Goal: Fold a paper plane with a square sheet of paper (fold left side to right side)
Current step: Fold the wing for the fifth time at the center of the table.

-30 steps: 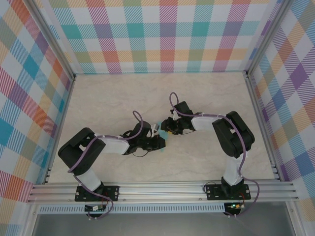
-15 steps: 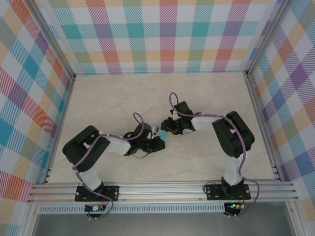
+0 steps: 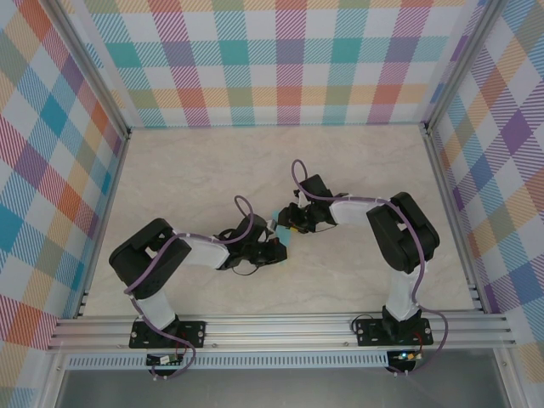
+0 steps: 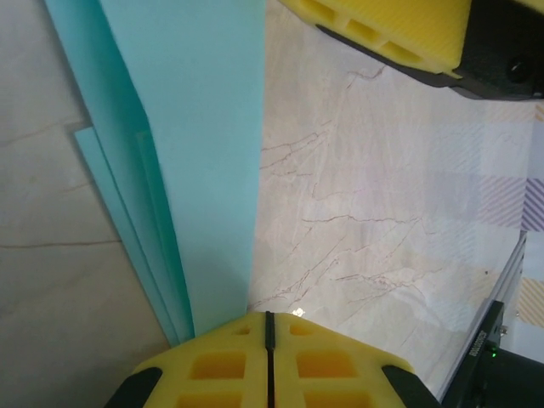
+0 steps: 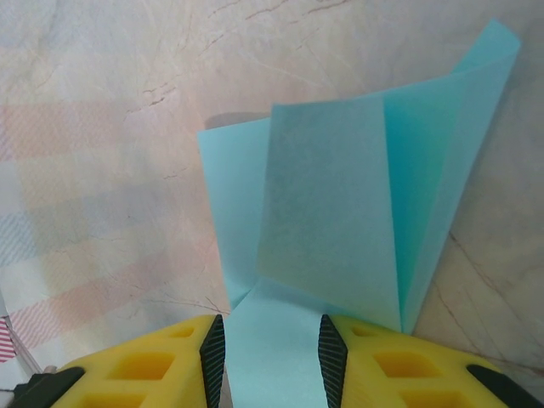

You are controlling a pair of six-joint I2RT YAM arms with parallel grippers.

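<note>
Turquoise paper (image 5: 331,212), part folded, lies on the table (image 3: 357,170) between both grippers.
We note the left gripper (image 4: 268,327) closed tight at one end, the right gripper (image 5: 274,331) narrowly parted astride the other; long axis runs between them.

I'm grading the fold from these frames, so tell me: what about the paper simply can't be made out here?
Left wrist: the paper leaves the top edge; the left gripper hides its near end.
Right wrist: the right gripper and bottom edge cut it off.
Top external: tiny, both grippers cover most of it; outline unreadable.
</note>
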